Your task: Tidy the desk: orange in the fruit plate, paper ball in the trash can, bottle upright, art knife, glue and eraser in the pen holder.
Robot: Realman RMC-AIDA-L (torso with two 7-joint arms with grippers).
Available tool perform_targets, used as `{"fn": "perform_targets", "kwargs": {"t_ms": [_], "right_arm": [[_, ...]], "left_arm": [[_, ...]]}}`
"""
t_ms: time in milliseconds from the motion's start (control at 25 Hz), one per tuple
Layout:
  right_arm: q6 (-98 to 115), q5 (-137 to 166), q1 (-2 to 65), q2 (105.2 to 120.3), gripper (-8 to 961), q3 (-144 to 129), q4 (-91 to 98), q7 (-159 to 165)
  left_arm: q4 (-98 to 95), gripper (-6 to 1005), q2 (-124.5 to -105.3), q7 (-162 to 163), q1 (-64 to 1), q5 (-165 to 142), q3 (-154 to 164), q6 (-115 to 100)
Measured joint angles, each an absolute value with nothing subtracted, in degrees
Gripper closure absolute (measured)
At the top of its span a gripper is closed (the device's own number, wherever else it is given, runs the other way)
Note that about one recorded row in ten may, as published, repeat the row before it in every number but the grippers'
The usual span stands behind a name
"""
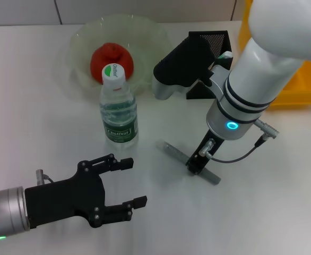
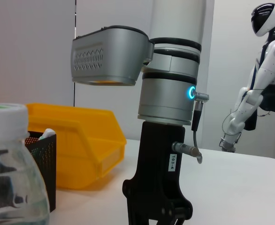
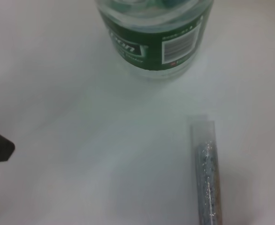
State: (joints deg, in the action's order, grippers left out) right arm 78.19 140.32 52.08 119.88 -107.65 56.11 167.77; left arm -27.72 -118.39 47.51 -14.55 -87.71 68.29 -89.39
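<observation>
Bottle [image 1: 118, 106] upright — grey stick [image 1: 176, 152] flat, diagonal

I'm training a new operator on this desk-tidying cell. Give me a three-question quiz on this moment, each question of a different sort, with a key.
1. True or false: the bottle stands upright on the table.
2. Multiple choice: where is the orange? A) in the trash can B) in the fruit plate C) in the pen holder
3. Fill in: the right gripper is down over a long grey ____ lying on the table, while the left gripper waits open near the front edge.

Key: 1 true; 2 B; 3 stick.
</observation>
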Motion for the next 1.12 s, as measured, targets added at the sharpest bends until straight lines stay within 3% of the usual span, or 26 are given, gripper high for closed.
{"fn": "perform_targets", "kwargs": {"t_ms": [280,600,640,680,840,1120], "right_arm": [[80.29,144.97,44.78,119.45,804,-101.72,69.04,168.76],[78.86,148.26,29.66,119.36,810,-87.41,95.53,164.23],[72.21,144.39,24.70,119.37,812,-85.89,100.45,159.89],[72.21,144.39,24.70,119.37,812,-85.89,100.45,159.89],[49.30,123.27,13.24,119.33,813,-85.87,100.82,138.46],[41.57,78.30,11.19,119.51,813,-86.18,80.81,90.29]], "left_arm": [[-27.51,214,-118.32,47.46,-14.68,-87.72,68.30,-89.61],[-27.46,214,-118.49,47.38,-14.91,-87.72,68.40,-90.49],[-27.20,214,-118.58,47.33,-15.41,-87.67,68.87,-90.91],[-27.20,214,-118.58,47.33,-15.41,-87.67,68.87,-90.91],[-25.21,214,-118.70,47.34,-17.76,-87.36,69.59,-91.45],[-22.77,214,-118.74,47.48,-20.32,-87.55,69.69,-91.29]]}}
